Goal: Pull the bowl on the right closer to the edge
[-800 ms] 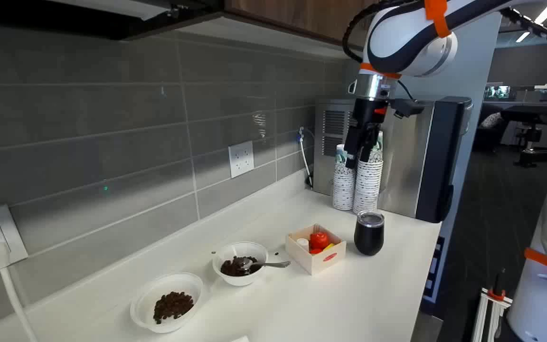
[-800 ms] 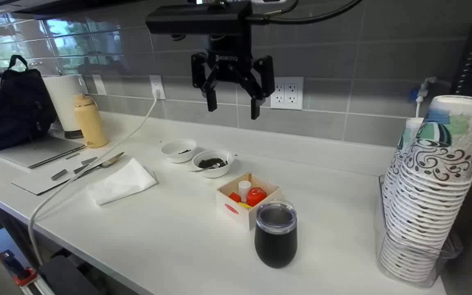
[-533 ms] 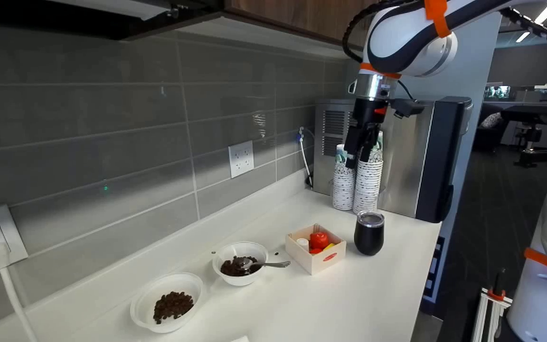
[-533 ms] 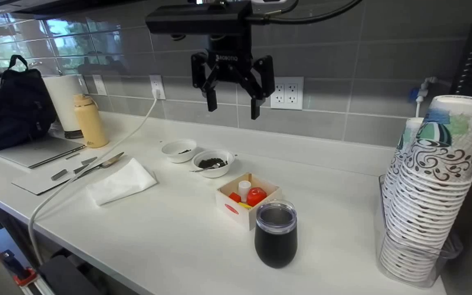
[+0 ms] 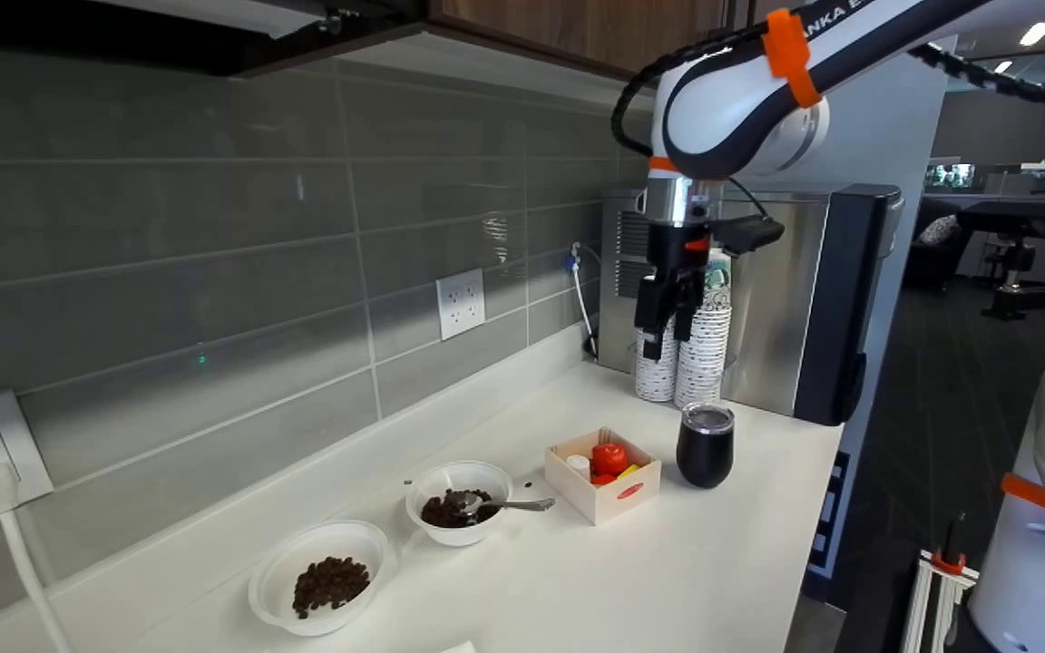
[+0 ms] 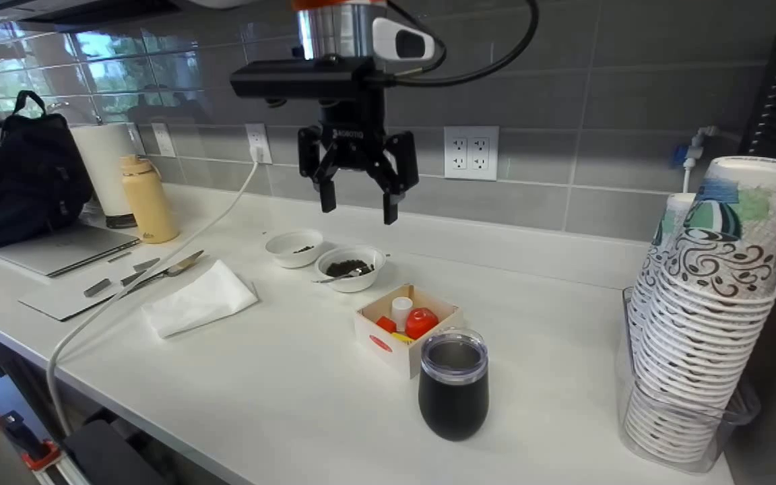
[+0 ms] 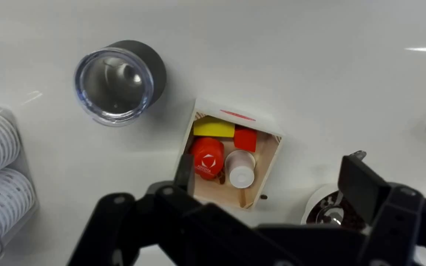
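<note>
The bowl on the right (image 5: 453, 537) is small, round and white. It holds a dark mass of small bits with a metal spoon (image 5: 522, 504) over its rim. It stands near the back wall in both exterior views (image 6: 351, 285). In the wrist view the bowl (image 7: 310, 207) is at the lower right, partly hidden by a finger (image 7: 361, 188). The front edge (image 6: 159, 432) of the pale counter is far from it. My gripper (image 6: 359, 211) is open and empty, well above the counter. In the wrist view the gripper (image 7: 270, 181) spans the wooden box and the bowl's side.
A similar white bowl (image 5: 270, 594) stands beside it. A wooden box (image 6: 382, 342) with red and yellow pieces and a black tumbler (image 6: 454, 404) stand on the other side. Stacked paper cups (image 6: 698, 343) stand farther along. A napkin (image 6: 203, 302) and a white cable (image 6: 85, 327) lie opposite.
My gripper has moved down and a little to the left in both exterior views, nearer the bowls. It stays open. The bowls, box and tumbler have not moved.
</note>
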Controlling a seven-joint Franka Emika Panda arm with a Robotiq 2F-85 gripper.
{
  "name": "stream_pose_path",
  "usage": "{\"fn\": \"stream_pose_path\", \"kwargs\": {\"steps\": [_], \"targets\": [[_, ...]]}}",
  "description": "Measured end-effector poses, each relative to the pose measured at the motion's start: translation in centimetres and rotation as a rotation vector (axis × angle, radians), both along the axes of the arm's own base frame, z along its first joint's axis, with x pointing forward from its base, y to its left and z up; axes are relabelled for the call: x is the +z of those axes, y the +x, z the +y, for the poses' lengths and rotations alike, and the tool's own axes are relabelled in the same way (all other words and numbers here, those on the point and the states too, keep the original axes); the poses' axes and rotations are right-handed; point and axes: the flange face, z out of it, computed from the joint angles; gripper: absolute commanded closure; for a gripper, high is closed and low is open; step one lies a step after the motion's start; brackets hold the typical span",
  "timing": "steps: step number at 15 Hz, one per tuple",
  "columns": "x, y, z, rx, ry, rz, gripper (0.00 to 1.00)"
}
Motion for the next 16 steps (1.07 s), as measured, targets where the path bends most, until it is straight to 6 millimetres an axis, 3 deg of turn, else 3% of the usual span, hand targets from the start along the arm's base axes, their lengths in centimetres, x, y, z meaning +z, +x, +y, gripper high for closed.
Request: {"fn": "stream_pose_path", "kwargs": {"steps": [6, 16], "targets": [[-7.1, 3.1, 6.2, -0.108, -0.057, 0.092, 0.0], [-13.0, 11.0, 9.5, -0.307, -0.061, 0.128, 0.0]]}}
